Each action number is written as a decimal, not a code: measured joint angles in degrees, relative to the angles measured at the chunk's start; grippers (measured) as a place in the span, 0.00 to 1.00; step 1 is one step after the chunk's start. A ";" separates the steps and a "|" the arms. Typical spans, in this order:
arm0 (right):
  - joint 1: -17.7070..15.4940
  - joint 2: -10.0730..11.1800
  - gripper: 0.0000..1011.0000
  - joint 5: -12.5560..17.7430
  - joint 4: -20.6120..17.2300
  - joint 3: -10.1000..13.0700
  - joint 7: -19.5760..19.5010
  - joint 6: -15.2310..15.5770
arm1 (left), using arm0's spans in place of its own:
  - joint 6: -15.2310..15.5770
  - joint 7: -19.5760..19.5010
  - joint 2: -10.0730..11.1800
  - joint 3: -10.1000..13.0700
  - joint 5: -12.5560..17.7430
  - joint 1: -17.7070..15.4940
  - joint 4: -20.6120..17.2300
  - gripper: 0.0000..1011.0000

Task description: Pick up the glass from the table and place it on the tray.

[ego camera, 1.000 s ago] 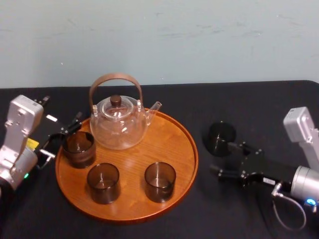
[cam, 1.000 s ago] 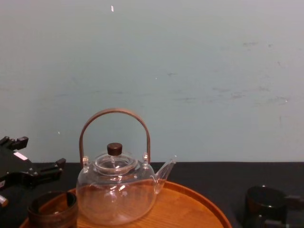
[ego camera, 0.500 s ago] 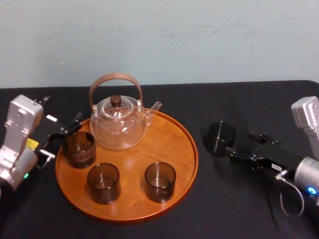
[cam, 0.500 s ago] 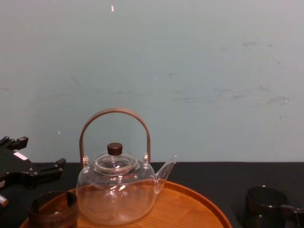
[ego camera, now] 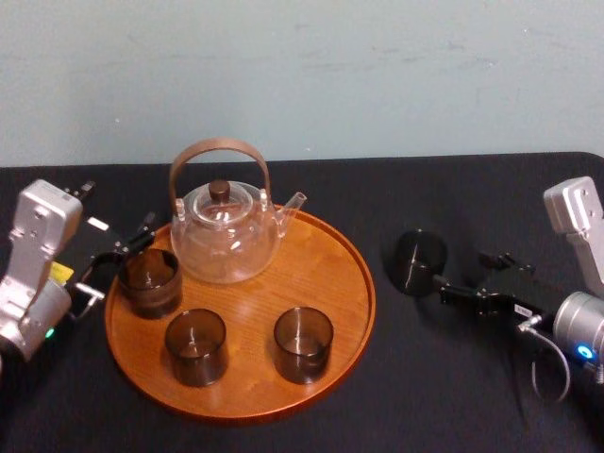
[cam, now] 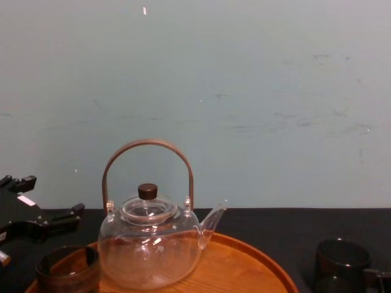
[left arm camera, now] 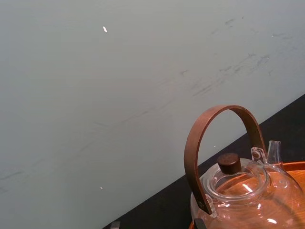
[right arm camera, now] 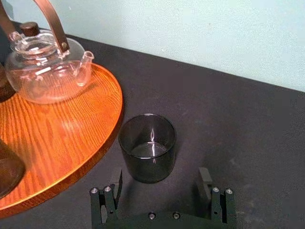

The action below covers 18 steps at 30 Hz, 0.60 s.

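On the table [ego camera: 283, 184]: black cloth, with a pale wall [ego camera: 377, 75] behind.
Tray [ego camera: 316, 274]: round and wooden; it carries a teapot [ego camera: 225, 236] and three brown cups [ego camera: 303, 343].
Right gripper [ego camera: 462, 269]: low over the cloth right of the tray, fingers spread, holding nothing.
Left gripper [ego camera: 118, 264]: parked at the tray's left edge, fingers apart.
Glass [right arm camera: 147, 148]: upright on the cloth, just beside the tray's right rim.
Right wrist view: glass just ahead of the spread fingertips.
Head view: one finger beside the glass; contact cannot be told.

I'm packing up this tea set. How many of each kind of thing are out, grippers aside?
Teapot: 1
Tray: 1
Cups on the tray: 3
Glass beside the tray: 1
Total: 6
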 joint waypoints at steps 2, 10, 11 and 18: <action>0.80 -0.46 0.99 -0.89 0.61 -0.34 -0.03 0.80 | 0.00 0.00 0.00 0.00 0.00 0.00 0.00 0.99; 2.53 -1.28 0.99 -3.40 1.96 -1.48 0.24 1.73 | 0.00 0.00 0.00 0.00 0.00 0.00 0.00 0.99; 2.92 -1.49 0.99 -3.93 2.27 -1.70 0.38 1.96 | 0.00 0.00 0.00 0.00 0.00 0.00 0.00 0.99; 4.80 -2.64 0.99 -5.55 3.93 -2.21 1.46 2.56 | 0.00 0.00 0.00 0.00 0.00 0.00 0.00 0.99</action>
